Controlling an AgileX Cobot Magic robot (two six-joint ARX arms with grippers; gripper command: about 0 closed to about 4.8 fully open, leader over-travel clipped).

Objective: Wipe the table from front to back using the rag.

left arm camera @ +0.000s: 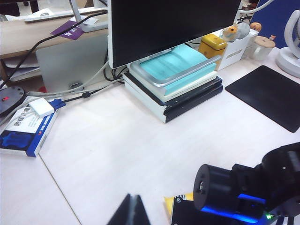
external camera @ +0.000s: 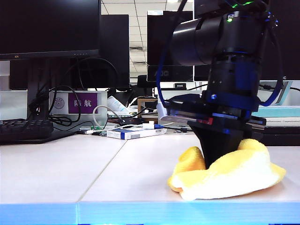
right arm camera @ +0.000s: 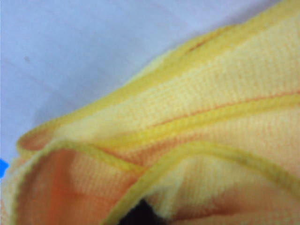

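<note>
The yellow rag (external camera: 243,176) lies bunched on the pale table (external camera: 61,164), close to its light blue front edge. My right gripper (external camera: 218,157) points down into the middle of the heap, its black fingers shut on the rag with cloth puffed up on both sides. In the right wrist view the rag (right arm camera: 187,117) fills the lower and right part of the picture and only a dark fingertip shows at my right gripper (right arm camera: 138,213). My left gripper (left arm camera: 132,208) hangs shut and empty above bare table, beside the right arm (left arm camera: 234,192); a corner of the rag (left arm camera: 168,202) peeks out there.
A seam (external camera: 103,173) runs front to back across the table. Behind stand a keyboard (external camera: 23,129), monitors, cables and a blue-white box (external camera: 133,133). A monitor on stacked books (left arm camera: 173,79) and a black mat (left arm camera: 269,93) lie further back.
</note>
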